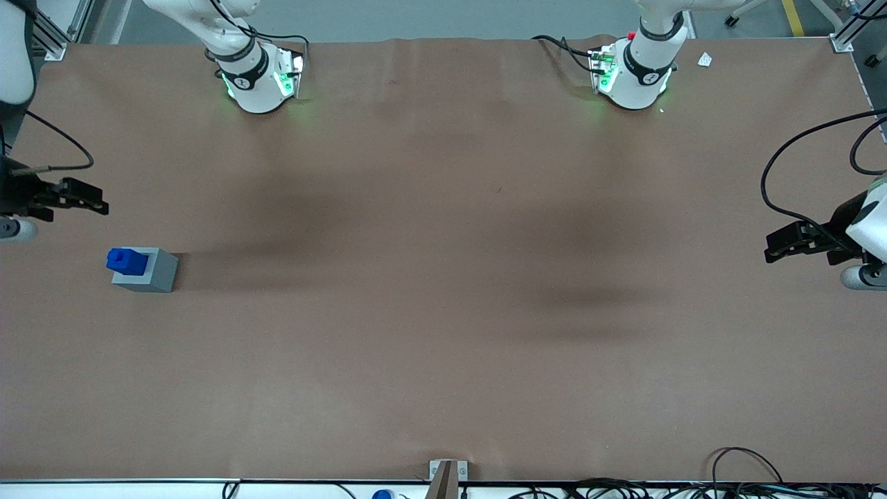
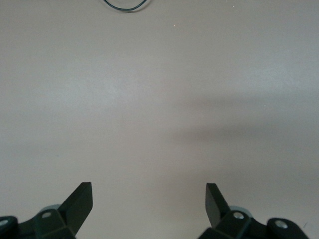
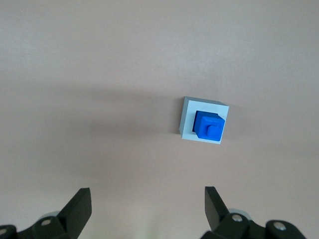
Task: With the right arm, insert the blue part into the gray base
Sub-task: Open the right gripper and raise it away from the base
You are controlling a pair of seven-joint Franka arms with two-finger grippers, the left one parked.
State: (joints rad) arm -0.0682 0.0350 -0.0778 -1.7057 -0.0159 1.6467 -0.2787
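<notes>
Separation is what matters here: your end effector [image 1: 93,202] hangs apart from the two task pieces, above the brown surface [image 1: 443,312] at the working arm's end of it, and farther from the front camera than they are. Its fingers [image 3: 79,209] are spread wide with nothing between them.

The blue part [image 1: 126,260] stands in the recess of the gray base [image 1: 147,270], on the base's upward face. The wrist camera looks down on the pair: the blue part [image 3: 209,125] sits inside the lighter border of the gray base [image 3: 187,117], with its small square stud facing up. The border looks wider on one side than the other, so the part may sit a little off centre, or the camera angle may cause this (you cannot settle it from these views). You also cannot tell how deep the part is seated; in the front view much of its height shows above the base.

Judging from this, the insertion looks done or nearly so, and the right arm [image 1: 17,201] is clear of the pieces. If you need a final press, you must bring the end effector toward the front camera and down over the stud.
</notes>
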